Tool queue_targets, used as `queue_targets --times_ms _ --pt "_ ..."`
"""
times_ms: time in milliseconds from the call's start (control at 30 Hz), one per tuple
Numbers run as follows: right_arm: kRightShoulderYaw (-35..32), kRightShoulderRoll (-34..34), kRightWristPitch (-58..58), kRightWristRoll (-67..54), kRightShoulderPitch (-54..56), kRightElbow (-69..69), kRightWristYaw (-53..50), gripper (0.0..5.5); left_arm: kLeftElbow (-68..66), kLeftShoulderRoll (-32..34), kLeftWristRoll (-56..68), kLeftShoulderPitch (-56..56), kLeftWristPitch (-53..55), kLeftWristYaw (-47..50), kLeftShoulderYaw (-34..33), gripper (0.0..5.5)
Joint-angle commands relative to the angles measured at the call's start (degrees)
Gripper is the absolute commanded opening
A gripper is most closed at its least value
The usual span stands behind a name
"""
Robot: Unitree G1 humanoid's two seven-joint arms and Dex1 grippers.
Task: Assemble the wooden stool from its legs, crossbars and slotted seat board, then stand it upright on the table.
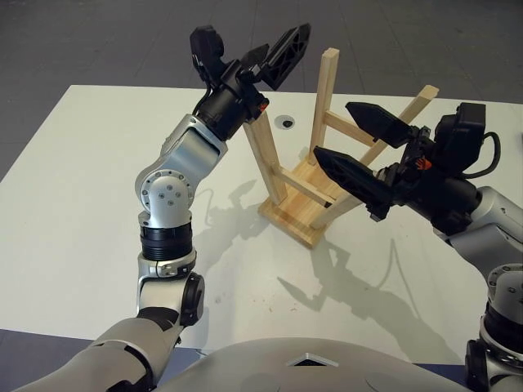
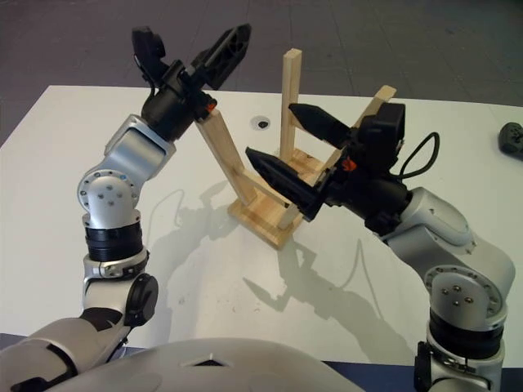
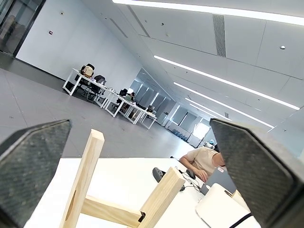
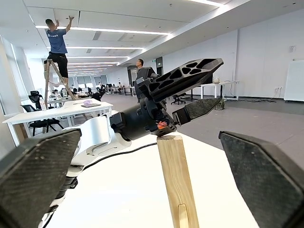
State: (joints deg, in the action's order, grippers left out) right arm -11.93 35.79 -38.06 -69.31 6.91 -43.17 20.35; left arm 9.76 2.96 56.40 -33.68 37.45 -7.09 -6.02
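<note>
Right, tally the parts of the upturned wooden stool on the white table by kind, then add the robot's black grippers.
Pale wooden stool legs: 4 in sight
Pale wooden crossbars: 2 in sight
Flat wooden seat board: 1
Black two-finger grippers, left gripper and right gripper, both open: 2
Total: 9
</note>
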Motion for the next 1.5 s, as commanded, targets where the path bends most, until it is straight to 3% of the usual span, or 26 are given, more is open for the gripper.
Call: queue_targets --times_ms 33,200,300,500,1133,1300,1500 --pt "0.86 -0.77 -1.34 -2.89 1.84 3.26 -3.52 5.4 -2.86 0.94 0.31 1.64 3.54 2.01 -1.86 5.39" --pt "-5.95 -0.52 2.27 -24.93 8.91 8.31 -13.06 5.4 0.7 2.38 12.5 -7.74 2.49 8.29 -11.76 5.39" --pt "-9.52 7.24 -4.06 -26.56 2.94 8.24 -4.38 5.4 -0.83 6.31 18.12 -12.36 2.19 11.21 -17.24 5.39" --pt "-11.14 17.48 -9.77 -12.68 -8.6 4.96 11.54 5.4 -4.11 14.0 17.81 -11.32 3.13 11.1 -20.69 5.39" --pt "-2.93 16.17 -0.21 16.18 -11.82 4.61 19.15 2.35 -0.31 9.81 15.56 -3.61 2.45 13.19 -15.22 5.4" --pt "5.19 19.11 10.28 31.47 -8.61 10.04 27.89 2.13 -0.31 10.33 13.94 -2.41 2.4 12.43 -14.51 5.4" --pt "11.84 20.12 23.06 38.81 -2.53 20.87 42.78 2.12 -2.7 12.61 12.03 -2.46 3.14 9.66 -14.63 5.4"
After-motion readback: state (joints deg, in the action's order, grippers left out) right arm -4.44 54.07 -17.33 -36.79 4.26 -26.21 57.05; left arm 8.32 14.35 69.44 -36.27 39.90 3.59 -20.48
